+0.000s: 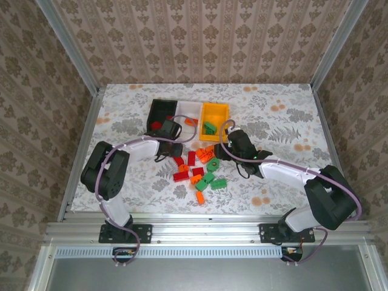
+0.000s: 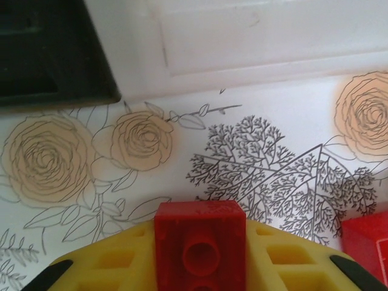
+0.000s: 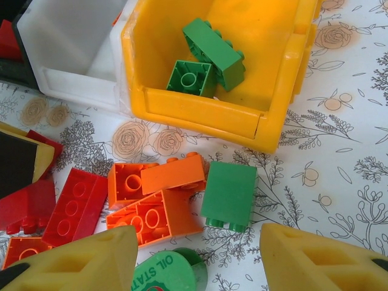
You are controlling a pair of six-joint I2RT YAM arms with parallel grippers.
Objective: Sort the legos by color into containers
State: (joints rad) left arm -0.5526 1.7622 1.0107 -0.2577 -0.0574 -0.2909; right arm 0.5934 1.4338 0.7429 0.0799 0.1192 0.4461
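Left gripper [image 2: 200,233] is pinching a red brick [image 2: 200,257] between its yellow pads [image 2: 109,267]. The pads are touching both sides and the hollow underside is facing up, so this reads as a grip made for carrying the brick off. Black bin [image 2: 48,54] is sitting ahead-left of those jaws, white bin [image 2: 254,42] straight ahead. Red pieces are lying in the black one, so it's probably the target.

Right gripper [image 3: 200,242] is hanging partly open and holding nothing. It's hovering over the loose pile, with a green brick [image 3: 229,194] just ahead of the jaws and orange bricks [image 3: 154,200] ahead-left. A round green piece [image 3: 167,273] is lying low between the jaws. Yellow bin [image 3: 200,115] is sitting beyond with two green bricks [image 3: 209,57] inside, so greens are likely going there.

Writing: the round piece is showing "OIL STAT", rest cut off. Nothing else readable.
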